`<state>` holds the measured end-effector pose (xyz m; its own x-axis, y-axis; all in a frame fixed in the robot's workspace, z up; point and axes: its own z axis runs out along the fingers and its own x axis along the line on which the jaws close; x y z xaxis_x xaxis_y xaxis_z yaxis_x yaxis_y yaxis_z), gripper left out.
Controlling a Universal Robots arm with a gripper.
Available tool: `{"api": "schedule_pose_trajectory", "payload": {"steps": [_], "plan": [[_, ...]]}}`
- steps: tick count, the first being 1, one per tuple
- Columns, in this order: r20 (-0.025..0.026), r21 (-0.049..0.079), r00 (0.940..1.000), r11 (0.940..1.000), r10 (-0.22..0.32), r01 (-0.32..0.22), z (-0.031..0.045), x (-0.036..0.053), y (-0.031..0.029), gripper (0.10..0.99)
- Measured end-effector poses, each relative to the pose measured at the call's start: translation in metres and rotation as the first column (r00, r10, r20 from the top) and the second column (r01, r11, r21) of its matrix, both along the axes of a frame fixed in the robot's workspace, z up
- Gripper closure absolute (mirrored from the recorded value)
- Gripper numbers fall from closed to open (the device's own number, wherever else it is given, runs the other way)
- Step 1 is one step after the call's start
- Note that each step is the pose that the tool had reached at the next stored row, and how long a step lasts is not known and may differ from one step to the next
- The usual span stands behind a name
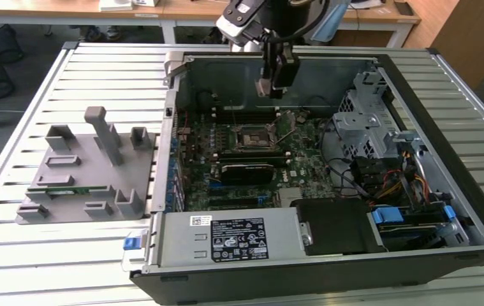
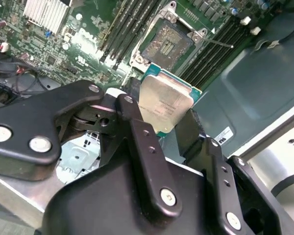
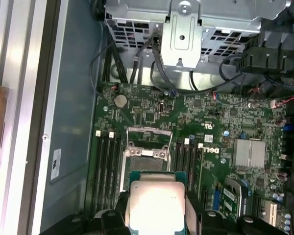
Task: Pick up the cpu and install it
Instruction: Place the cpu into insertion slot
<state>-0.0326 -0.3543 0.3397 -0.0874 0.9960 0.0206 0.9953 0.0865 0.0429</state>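
The cpu (image 2: 165,102), a flat square chip with a shiny silver top and pale green rim, is clamped between my gripper's black fingers (image 2: 132,115). My gripper (image 1: 274,86) hangs above the open computer case, over the back part of the motherboard. The open socket (image 2: 168,41) with bare contacts lies just beyond the chip in the second wrist view. In the first wrist view the cpu (image 3: 156,201) hovers right beside the socket (image 3: 146,152), its metal frame and lever swung open. From the exterior view the socket (image 1: 250,138) sits below and in front of the gripper.
Memory slots (image 3: 107,164) flank the socket on both sides. A metal drive cage (image 1: 366,121) and cables fill the case at the exterior view's right. A grey parts holder (image 1: 84,169) with a green memory stick stands on the slatted table at the exterior view's left.
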Motion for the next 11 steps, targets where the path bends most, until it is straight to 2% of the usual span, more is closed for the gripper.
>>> {"api": "schedule_pose_trajectory", "payload": {"steps": [5, 8, 11], "plan": [[0.0021, -0.019, 1.0, 0.9998, 0.0, 0.0, -0.0058, 0.0, 0.0, 0.553], [0.0021, -0.02, 1.0, 0.9998, 0.0, 0.0, -0.0114, 0.0, 0.0001, 0.553], [0.002, -0.015, 1.0, 0.9999, 0.0, 0.0, -0.0167, -0.0001, 0.0008, 0.553]]}}
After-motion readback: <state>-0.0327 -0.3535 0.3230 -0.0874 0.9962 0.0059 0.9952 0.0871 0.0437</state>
